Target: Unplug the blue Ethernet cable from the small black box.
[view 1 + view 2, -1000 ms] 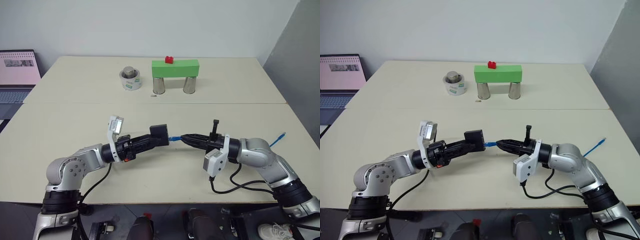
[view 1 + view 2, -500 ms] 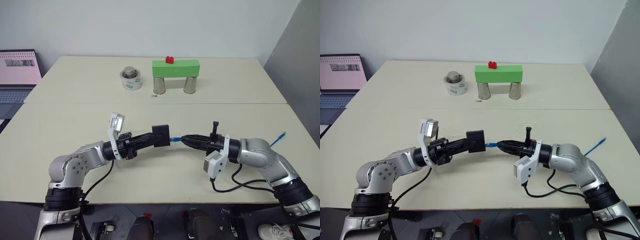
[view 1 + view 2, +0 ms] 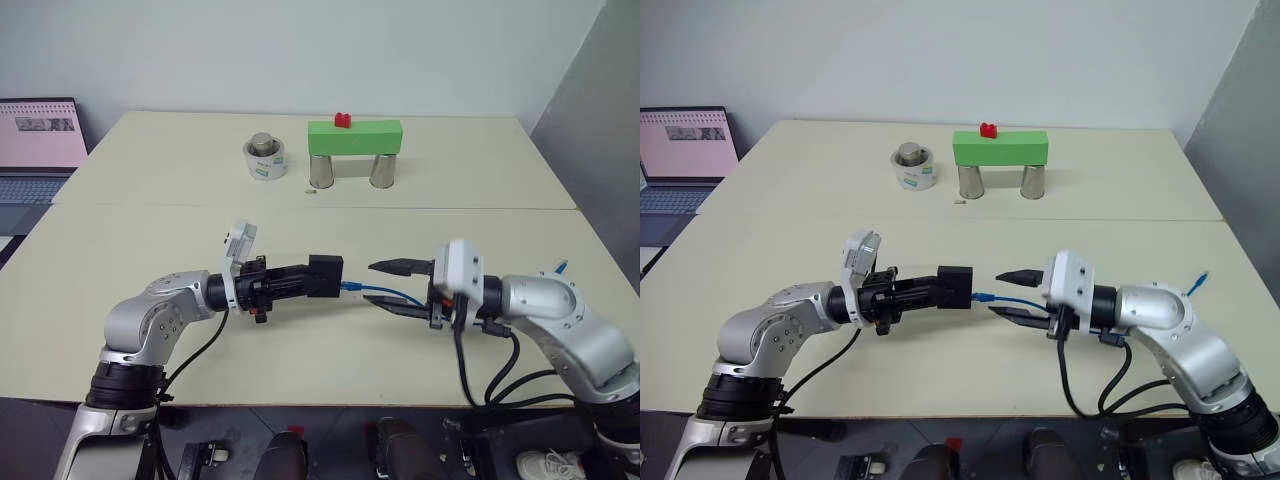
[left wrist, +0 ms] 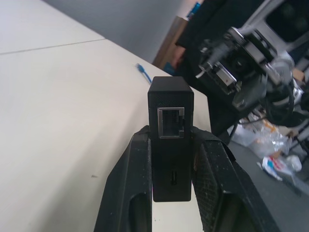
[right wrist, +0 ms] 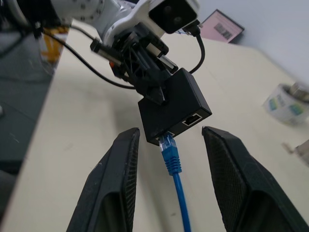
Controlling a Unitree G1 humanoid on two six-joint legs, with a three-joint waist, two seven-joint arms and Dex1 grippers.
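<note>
My left gripper (image 3: 306,277) is shut on the small black box (image 3: 326,274) and holds it level above the table, with the box sticking out past the fingertips. The blue Ethernet cable (image 3: 386,293) runs from the box's right side toward my right gripper (image 3: 390,288). In the right wrist view its plug (image 5: 168,148) meets the box (image 5: 175,107) at the lower edge and looks seated. The right gripper is open, one finger above and one below the cable, touching neither. The cable's far end (image 3: 560,268) lies near the table's right edge. An empty port (image 4: 170,123) faces the left wrist camera.
At the back of the table, a green block (image 3: 354,135) with a small red brick on top bridges two metal cans. A white roll with a metal weight (image 3: 264,158) stands to its left. A laptop (image 3: 38,140) sits at the far left.
The right gripper has let go of the cable's plug, opened partway, rolled its wrist and drawn back a little. The left gripper has closed on the box in the same place, rolled slightly.
</note>
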